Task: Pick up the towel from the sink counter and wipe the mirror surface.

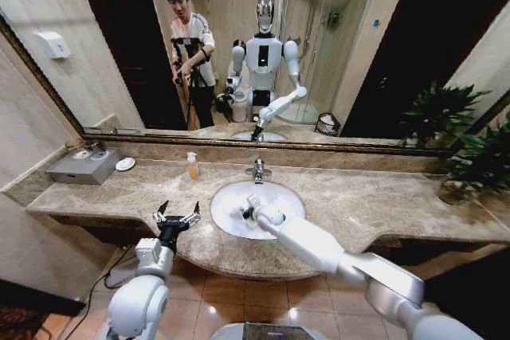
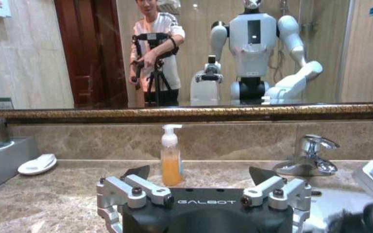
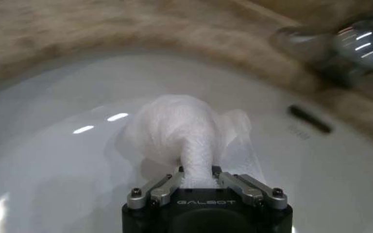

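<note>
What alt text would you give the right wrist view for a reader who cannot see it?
The right gripper is shut on the towel, a bunched white cloth, inside the white basin. The speckled sink counter curves around the basin's far rim, with the chrome faucet blurred at one corner.

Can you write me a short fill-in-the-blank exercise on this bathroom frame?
1. The right gripper is shut on the small white bunched ____.
2. The right gripper hangs over the oval white ____ of the brown speckled marble sink counter.
3. The left gripper, jaws ____, holds nothing.
4. The pump bottle of orange liquid stands below the wide bronze-framed ____.

Missing words: towel; basin; open; mirror
</note>
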`<state>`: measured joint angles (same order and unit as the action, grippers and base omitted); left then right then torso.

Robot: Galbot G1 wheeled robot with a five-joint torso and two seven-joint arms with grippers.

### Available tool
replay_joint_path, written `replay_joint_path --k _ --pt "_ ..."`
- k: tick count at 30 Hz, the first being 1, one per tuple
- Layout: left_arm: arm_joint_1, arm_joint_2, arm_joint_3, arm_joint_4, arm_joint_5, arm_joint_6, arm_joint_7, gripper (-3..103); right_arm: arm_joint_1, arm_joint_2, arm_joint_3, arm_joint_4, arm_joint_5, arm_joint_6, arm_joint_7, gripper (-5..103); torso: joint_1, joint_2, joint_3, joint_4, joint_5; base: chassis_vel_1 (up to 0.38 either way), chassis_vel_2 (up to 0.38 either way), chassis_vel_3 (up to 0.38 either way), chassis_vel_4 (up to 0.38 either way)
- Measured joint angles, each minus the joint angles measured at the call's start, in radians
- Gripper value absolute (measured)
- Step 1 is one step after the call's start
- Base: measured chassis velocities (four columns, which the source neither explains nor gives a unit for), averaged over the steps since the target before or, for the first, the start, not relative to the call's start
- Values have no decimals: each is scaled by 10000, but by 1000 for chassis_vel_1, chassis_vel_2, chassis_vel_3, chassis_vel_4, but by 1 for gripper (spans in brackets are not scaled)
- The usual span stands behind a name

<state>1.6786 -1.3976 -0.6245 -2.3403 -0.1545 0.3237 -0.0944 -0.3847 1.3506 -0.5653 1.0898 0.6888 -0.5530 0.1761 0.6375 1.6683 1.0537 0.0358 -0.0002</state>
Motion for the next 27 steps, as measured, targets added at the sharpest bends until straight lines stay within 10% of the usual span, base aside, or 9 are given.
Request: replay_joint_path --k 27 --pt "0 0 0 0 0 0 0 100 -345 -1289 118 581 213 -319 80 10 -1 0 0 1 2 0 0 0 0"
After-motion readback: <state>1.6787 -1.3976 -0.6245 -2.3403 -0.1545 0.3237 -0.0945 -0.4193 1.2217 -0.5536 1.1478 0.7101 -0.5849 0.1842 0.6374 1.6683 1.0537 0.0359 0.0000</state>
